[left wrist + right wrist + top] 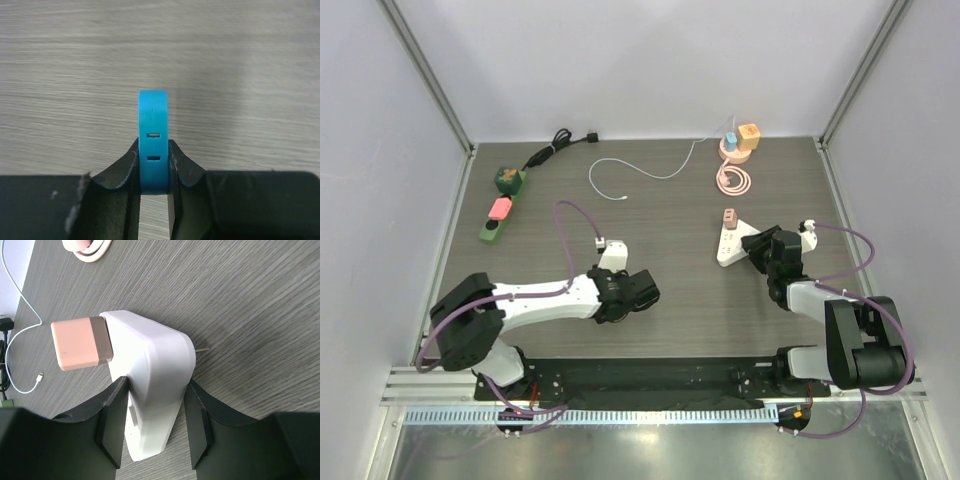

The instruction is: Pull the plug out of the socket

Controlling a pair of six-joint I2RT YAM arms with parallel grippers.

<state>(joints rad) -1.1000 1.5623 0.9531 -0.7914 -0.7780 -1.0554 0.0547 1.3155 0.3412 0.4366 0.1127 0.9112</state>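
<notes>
The desk was grey wood grain, boxed in by white walls. My left fingers were pinched narrow on a blue slotted block. My right fingers clasped the white socket by its sides, with the pink plug seated in it beyond them.

I work in a robotics lab cell. Plain white walls box me in, held by aluminium posts at the corners. My left arm and right arm are bolted to a black plate at the near edge of a wood-grain table. A slotted cable duct runs along the front, and purple cables loop off my joints.
</notes>
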